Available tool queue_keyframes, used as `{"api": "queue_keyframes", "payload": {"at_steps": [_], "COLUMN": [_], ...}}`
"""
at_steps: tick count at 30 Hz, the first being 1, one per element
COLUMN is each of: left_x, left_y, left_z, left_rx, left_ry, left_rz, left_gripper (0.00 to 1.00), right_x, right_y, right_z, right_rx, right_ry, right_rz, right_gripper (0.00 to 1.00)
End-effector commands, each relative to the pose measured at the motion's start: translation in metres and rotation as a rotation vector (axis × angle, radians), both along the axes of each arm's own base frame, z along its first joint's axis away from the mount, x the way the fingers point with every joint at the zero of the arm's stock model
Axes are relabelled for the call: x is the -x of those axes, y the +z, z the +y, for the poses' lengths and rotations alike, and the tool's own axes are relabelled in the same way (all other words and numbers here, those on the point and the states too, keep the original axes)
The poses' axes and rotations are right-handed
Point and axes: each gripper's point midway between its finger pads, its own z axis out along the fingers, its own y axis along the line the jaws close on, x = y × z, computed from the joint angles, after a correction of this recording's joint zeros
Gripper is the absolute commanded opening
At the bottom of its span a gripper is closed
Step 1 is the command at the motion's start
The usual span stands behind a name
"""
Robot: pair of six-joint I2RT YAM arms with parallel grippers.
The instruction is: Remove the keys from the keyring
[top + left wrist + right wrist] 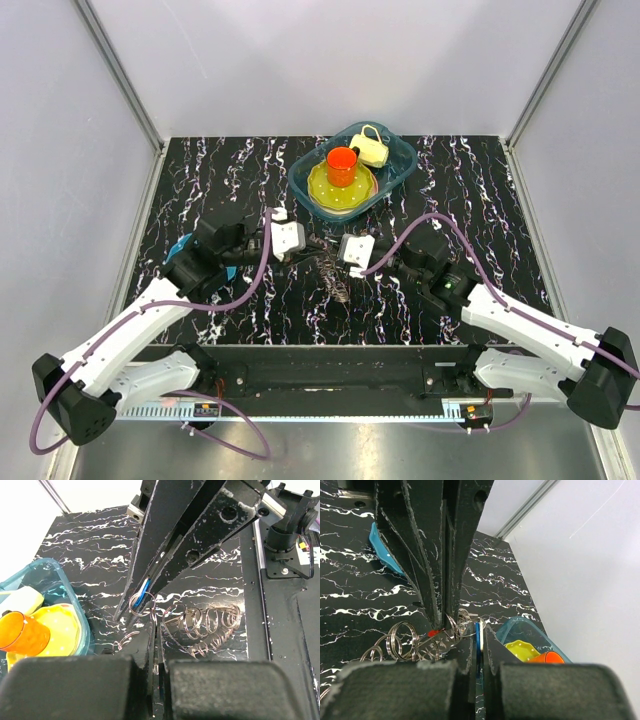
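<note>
Both grippers meet tip to tip above the middle of the table. My left gripper (304, 240) (157, 623) is shut on a thin loop of the keyring (200, 620), a run of linked metal rings. Below the grippers the linked rings (212, 641) (336, 278) hang in a run down to the table. My right gripper (337, 248) (479, 626) is shut on a blue-headed key (478, 637), which also shows between its fingers in the left wrist view as the blue key (143, 591). A red-headed key (434, 632) hangs beside it on the rings (400, 640).
A clear blue bin (400, 170) at the back holds a yellow plate (322, 188), an orange cup (341, 165) and a pale yellow cup (370, 148). A blue disc (382, 550) lies on the black marbled table (500, 230) under the left arm.
</note>
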Motion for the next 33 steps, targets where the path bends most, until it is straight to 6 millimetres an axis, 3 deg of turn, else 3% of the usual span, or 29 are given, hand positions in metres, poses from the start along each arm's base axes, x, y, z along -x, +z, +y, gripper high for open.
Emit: {"api": "queue_keyframes", "payload": {"at_steps": [1,2,11,25,33], "left_x": [0.011,0.013,0.014,0.015,0.022], "left_y": [-0.007,-0.013,-0.002,0.008,0.014], "left_z": [-0.003,-0.004,-0.013,-0.025,-0.031], "left_rx": [-0.011,-0.006,0.156,0.349,0.381], "left_ry": [-0.026,-0.023,0.007,-0.029,-0.101], "left_rz": [0.087,0.135,0.251,0.366,0.375], "left_gripper": [0.00,0.00,0.00,0.00,0.00], "right_x": [-0.011,-0.009,0.009,0.012,0.014], "right_y": [0.084,0.083,0.076,0.056,0.047], "right_z": [-0.014,-0.014,-0.013,-0.024,-0.024], "right_rx": [-0.171,-0.166,-0.129,0.057,0.088], "right_ry": [-0.072,-0.059,0.022,0.017,0.022], "right_rz": [-0.182,-0.185,-0.220,-0.194,-0.148], "right_gripper": [0.00,0.00,0.01,0.06,0.00]}}
